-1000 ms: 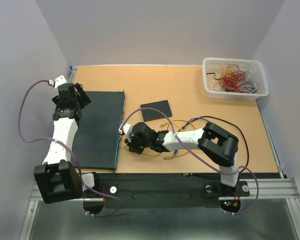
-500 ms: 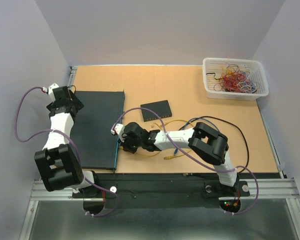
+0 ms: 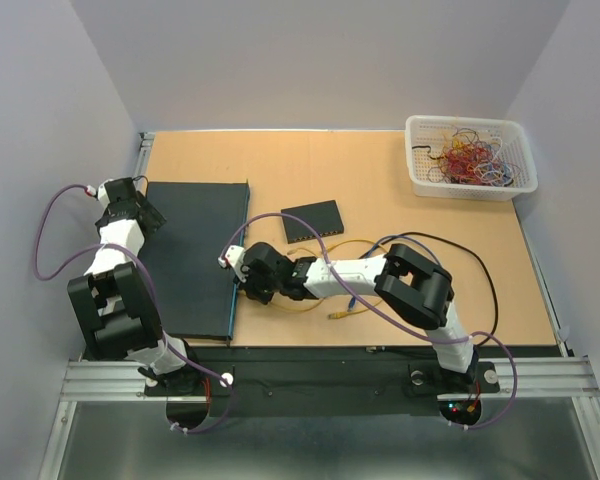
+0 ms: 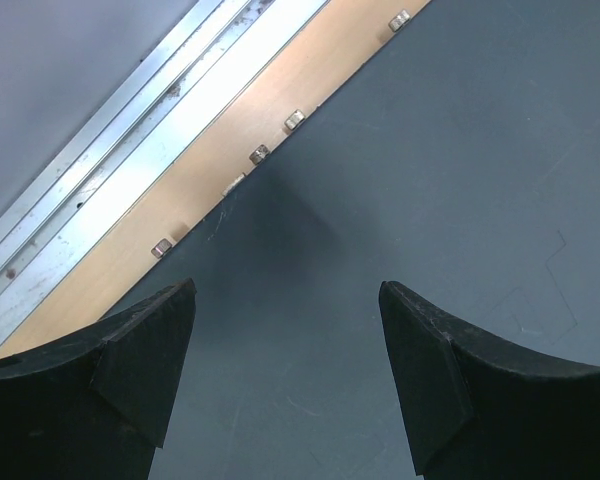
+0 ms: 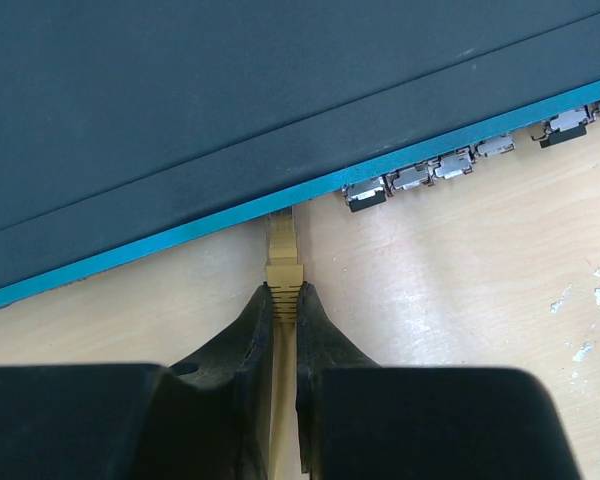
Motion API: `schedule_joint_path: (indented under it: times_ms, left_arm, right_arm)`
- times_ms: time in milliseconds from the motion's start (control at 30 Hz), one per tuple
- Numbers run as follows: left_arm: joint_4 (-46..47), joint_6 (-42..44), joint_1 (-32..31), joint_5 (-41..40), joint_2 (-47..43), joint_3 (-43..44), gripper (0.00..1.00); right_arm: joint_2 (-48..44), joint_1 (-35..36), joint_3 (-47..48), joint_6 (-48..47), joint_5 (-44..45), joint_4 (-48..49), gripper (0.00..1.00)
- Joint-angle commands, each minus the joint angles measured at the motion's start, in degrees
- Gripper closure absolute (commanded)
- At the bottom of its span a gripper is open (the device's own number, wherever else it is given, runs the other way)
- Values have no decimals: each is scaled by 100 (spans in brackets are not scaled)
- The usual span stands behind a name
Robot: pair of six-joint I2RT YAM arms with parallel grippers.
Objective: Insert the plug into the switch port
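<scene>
Gripping the yellow plug (image 5: 282, 262) by its rear boot, my right hand (image 5: 284, 300) is closed tight on it, with the yellow cable (image 5: 283, 420) running back between the fingers (image 5: 242, 352). The plug's tip meets the teal front edge of the rack switch (image 5: 180, 100), just left of a row of metal ports (image 5: 430, 168). I cannot tell whether it is seated or only touching the face. My left hand (image 4: 285, 300) is spread open and holds nothing, hovering over the switch's top panel near its left edge, beside a bare strip of table (image 4: 195, 190). Judgement: pickup and alignment are done; 1 step is left, the final push until the latch engages, then release.
</scene>
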Motion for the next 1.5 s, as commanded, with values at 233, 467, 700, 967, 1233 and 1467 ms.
schedule_joint_path:
  times_ms: [233, 467, 700, 967, 1233, 1467]
  left_arm:
    - [-14, -89, 26, -188, -116, 220, 14]
    - [-50, -150, 149, -795, -379, 167, 12]
    - [-41, -150, 334, -734, -249, 88, 11]
    - [-59, -124, 343, -681, -107, 88, 11]
    - [-94, -97, 351, -664, 24, 114, 11]
    - [-67, -106, 351, -611, 7, 123, 11]
  right_arm:
    - [309, 35, 706, -236, 408, -183, 100]
    - [291, 35, 882, -332, 610, -385, 100]
    - [221, 27, 829, -341, 865, -447, 100]
    - [-8, 27, 812, -367, 1023, -456, 100]
    - [-140, -52, 663, -403, 1182, -474, 100]
    - [-219, -97, 697, -420, 1164, -465, 100]
